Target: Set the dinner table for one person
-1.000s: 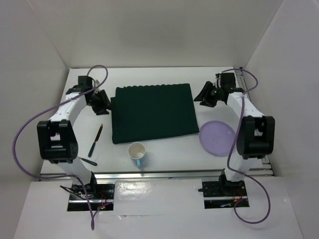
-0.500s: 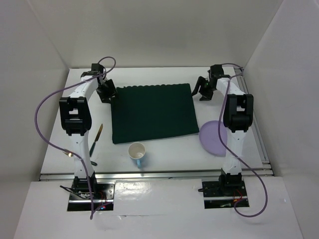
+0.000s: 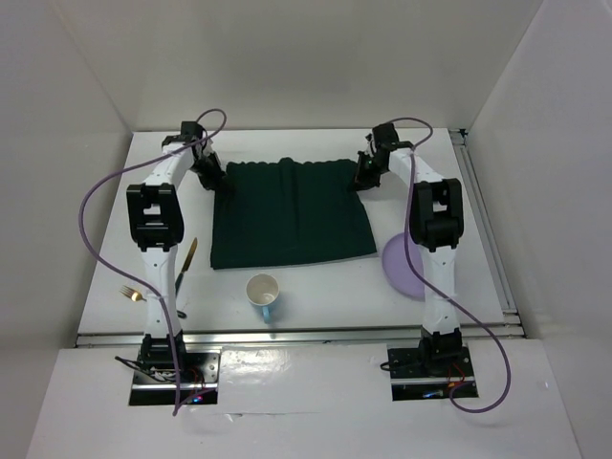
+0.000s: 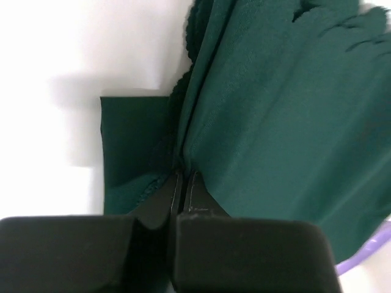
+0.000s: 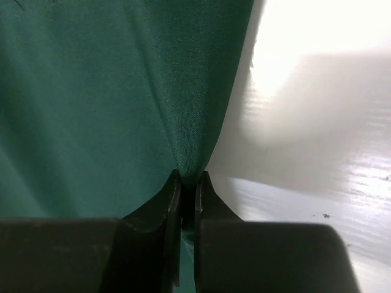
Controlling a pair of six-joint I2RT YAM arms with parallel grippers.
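Two arms reach to the far corners of the cloth [image 3: 292, 215] in the top view: the left gripper [image 3: 216, 180] at its far left corner, the right gripper [image 3: 363, 179] at its far right. The cloth's rumpled far edge runs between them, its body lying nearward on the white counter [image 3: 325, 287]. Cup [image 3: 263, 295] sits just near of the cloth, plate [image 3: 400, 268] to its right, knife [image 3: 185, 260] and fork [image 3: 129, 294] to its left.

Left wrist view: the left gripper [image 4: 183, 174] is pinched together on a cloth [image 4: 263, 122] fold.

Right wrist view: the right gripper [image 5: 186, 180] is likewise clamped on the cloth [image 5: 91, 91] edge, beside bare counter [image 5: 317, 183]. Any repositioning likely needs both arms moving together.
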